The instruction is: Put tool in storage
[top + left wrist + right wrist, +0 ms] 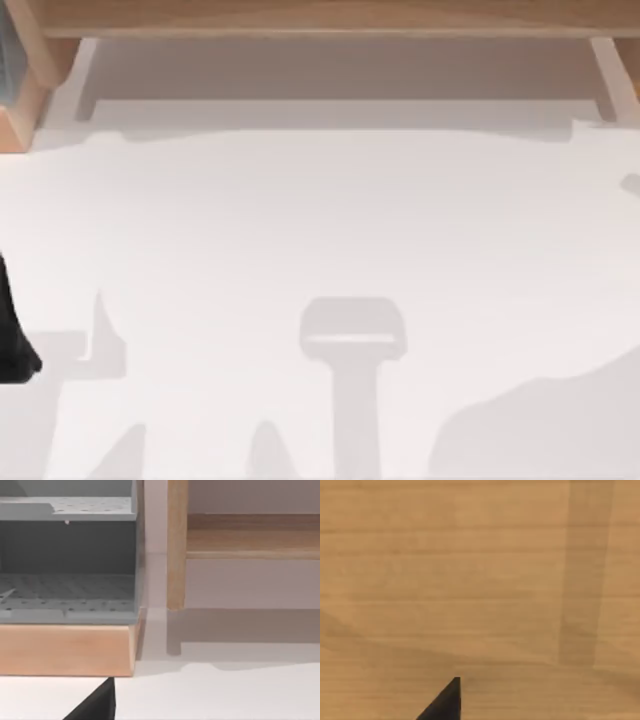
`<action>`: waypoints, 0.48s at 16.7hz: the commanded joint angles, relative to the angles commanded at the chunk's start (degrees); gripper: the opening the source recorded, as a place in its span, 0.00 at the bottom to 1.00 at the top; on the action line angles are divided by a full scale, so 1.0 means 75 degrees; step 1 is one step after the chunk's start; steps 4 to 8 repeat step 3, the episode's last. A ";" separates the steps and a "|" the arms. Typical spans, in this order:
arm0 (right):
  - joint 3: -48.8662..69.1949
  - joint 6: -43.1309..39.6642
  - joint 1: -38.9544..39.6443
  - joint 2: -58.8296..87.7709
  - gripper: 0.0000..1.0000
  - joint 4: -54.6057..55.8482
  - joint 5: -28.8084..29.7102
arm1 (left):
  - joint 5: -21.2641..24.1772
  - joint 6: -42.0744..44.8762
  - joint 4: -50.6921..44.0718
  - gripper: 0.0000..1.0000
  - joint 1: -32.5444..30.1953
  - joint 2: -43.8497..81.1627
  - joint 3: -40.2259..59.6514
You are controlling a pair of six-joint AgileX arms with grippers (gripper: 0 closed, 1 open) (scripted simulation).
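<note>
while the left arm [12,340] shows as a dark black shape at the left edge of the flat white table [320,220], the left gripper [95,706] appears in the left wrist view as one black pointed tip low over the white surface; open or closed, cannot tell. that tip is near, but apart from, a light wooden base block [65,650]. on the block stands a grey box-shaped storage unit with perforated shelves [65,555], one shelf above another, front open. just beside the unit is a light wooden upright post [176,545], its foot on the table, and a light wooden horizontal rail [250,535] runs off from the post, raised above the table.

from above, the same wooden base block shows at the far left corner, and a long light wooden frame [320,15] spans the far edge of the table. soft grey shadows [352,335] lie on the near half of the table, one with a rounded crossbar shape on a stem.

right gripper [445,702]: one black pointed tip in the right wrist view, close against a tan wood-grain surface [470,580] crossed by a darker vertical band; open or closed, cannot tell.

small slim black stapler: where it is, cannot tell from these views.
</note>
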 joint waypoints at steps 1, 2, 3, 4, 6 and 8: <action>0.0000 0.0000 0.0000 0.0000 1.00 0.0000 0.0000 | 0.0000 0.0000 0.0000 1.00 0.0000 0.0000 0.0000; 0.0000 0.0000 0.0000 0.0000 1.00 0.0000 0.0000 | 0.0000 0.0000 0.0000 1.00 0.0000 0.0000 0.0000; 0.0000 0.0000 0.0000 0.0000 1.00 0.0000 0.0000 | 0.0000 0.0000 0.0000 1.00 0.0000 0.0000 0.0000; 0.0000 0.0000 0.0000 0.0000 1.00 0.0000 0.0000 | 0.0000 0.0000 0.0000 1.00 0.0000 0.0000 0.0000; 0.0000 0.0000 0.0000 0.0000 1.00 0.0000 0.0000 | 0.0000 0.0000 0.0000 1.00 0.0000 0.0000 0.0000; 0.0000 0.0000 0.0000 0.0000 1.00 0.0000 0.0000 | 0.0000 0.0000 0.0000 1.00 0.0000 0.0000 0.0000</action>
